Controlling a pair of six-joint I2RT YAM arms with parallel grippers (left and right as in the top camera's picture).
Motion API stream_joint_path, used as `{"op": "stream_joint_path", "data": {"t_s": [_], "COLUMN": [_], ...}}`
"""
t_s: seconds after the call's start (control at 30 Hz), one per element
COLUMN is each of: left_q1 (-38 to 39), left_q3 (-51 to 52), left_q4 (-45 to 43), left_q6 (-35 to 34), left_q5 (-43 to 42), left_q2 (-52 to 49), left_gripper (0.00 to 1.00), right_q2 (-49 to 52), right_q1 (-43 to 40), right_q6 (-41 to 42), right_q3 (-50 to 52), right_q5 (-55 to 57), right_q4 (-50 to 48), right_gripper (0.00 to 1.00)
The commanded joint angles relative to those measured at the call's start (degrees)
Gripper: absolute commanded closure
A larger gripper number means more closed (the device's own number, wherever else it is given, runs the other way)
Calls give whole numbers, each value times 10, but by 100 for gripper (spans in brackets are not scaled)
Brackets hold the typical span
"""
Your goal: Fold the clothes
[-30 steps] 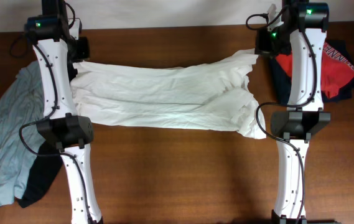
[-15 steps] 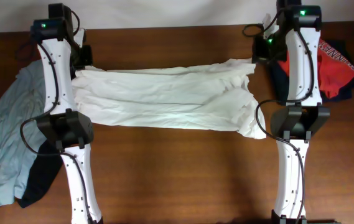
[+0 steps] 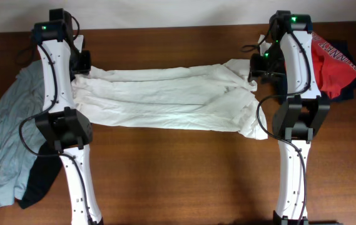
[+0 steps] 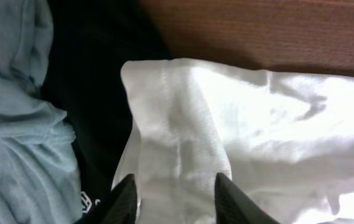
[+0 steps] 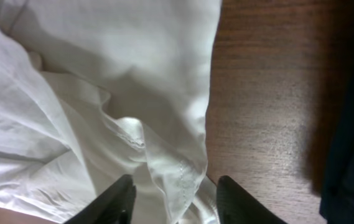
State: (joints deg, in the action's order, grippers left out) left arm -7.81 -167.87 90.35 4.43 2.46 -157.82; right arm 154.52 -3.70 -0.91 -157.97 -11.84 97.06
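White T-shirt laid out between two spread grippers

Overhead, the white T-shirt (image 3: 165,100) lies lengthwise on the wooden table (image 3: 184,169), one end beneath each arm, but the fingers are hidden there. The wrist views show them. The left gripper (image 4: 175,199) stands spread over a folded white corner without pinching it, with a black shirt (image 4: 96,93) and a pale grey-blue shirt (image 4: 15,124) beside it. The right gripper (image 5: 172,202) is likewise spread, with a stitched hem between its tips and bare wood alongside.
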Motion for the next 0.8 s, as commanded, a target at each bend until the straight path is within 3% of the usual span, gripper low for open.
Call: {"op": "stream_joint_path", "data": {"t_s": [0.0, 0.3, 0.43, 0.57, 0.7, 0.77], "left_q1": [-6, -10, -17, -24, -25, -25], "left_q3": [2, -4, -4, -1, 5, 5], "left_q4": [9, 64, 64, 64, 64, 64], "left_q6": [4, 4, 7, 15, 14, 14], "left_q5": [9, -56, -129, -148, -150, -150], "left_q2": [22, 40, 55, 56, 57, 60], "left_gripper": [56, 45, 44, 44, 51, 63], "right_q2": [-15, -48, -77, -88, -88, -88], "right_q1": [-2, -24, -33, -35, -34, -34], "right_q6": [-9, -21, -42, -51, -60, -60], "right_q3": [2, 1, 1, 1, 2, 2], "right_q5": [9, -7, -23, -28, -28, -29], "right_q4": [3, 3, 3, 3, 2, 0], "right_gripper": [50, 48, 41, 36, 35, 36]}}
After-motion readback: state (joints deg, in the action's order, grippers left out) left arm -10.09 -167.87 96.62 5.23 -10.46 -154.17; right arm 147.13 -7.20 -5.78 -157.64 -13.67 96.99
